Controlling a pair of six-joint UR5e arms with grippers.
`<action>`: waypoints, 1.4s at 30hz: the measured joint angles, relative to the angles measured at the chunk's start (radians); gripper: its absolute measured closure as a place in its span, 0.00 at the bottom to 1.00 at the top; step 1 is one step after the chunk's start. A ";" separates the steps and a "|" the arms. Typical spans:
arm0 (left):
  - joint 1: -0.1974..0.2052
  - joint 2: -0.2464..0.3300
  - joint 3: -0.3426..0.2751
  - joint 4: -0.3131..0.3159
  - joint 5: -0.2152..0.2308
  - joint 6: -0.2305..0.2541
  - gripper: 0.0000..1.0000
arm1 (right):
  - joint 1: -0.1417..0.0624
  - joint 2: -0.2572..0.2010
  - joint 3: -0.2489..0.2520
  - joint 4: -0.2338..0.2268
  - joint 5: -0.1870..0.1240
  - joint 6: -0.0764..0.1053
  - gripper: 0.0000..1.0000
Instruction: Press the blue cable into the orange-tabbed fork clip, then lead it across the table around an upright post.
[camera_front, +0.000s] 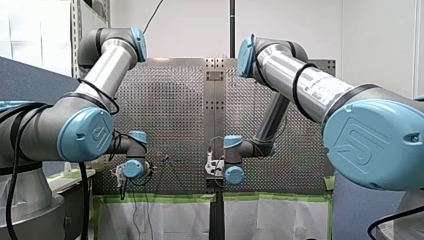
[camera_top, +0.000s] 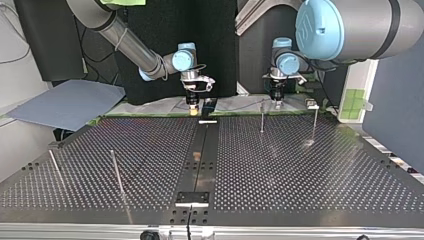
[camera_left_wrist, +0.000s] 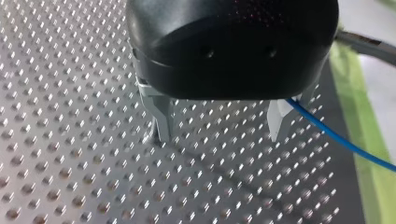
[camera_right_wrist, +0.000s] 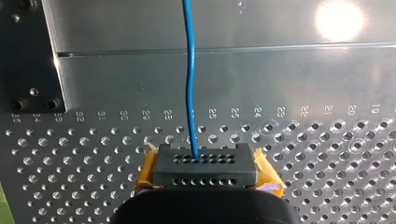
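The blue cable (camera_right_wrist: 189, 79) runs straight ahead from my right gripper (camera_right_wrist: 201, 163) over the bare metal plate. That gripper's yellow-padded jaws are shut, and the cable goes in at their black tip. In the left wrist view the blue cable (camera_left_wrist: 341, 140) passes the outer side of one metal finger (camera_left_wrist: 279, 119). My left gripper (camera_left_wrist: 221, 126) is open just above the perforated table, with nothing between its fingers. In the top view my right gripper (camera_top: 193, 110) hangs at the far middle and my left gripper (camera_top: 276, 102) to its right. I cannot make out an orange tab.
In the top view two upright posts (camera_top: 261, 118) (camera_top: 314, 122) stand at the far right, close to my left gripper. Beside them is a small pale fitting (camera_top: 312, 104). Two leaning rods (camera_top: 116, 170) (camera_top: 55, 167) stand at the near left. A dark strip (camera_top: 200, 155) runs down the table's middle.
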 joint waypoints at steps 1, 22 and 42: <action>-0.001 0.000 -0.010 0.010 0.009 0.006 0.00 | 0.000 0.000 0.000 0.001 0.000 0.000 1.00; -0.010 0.054 -0.179 0.123 0.066 0.035 0.00 | -0.001 0.001 0.000 0.022 0.000 -0.005 1.00; -0.045 0.122 -0.177 0.109 0.110 0.068 0.00 | -0.005 0.000 0.000 0.020 0.000 -0.005 1.00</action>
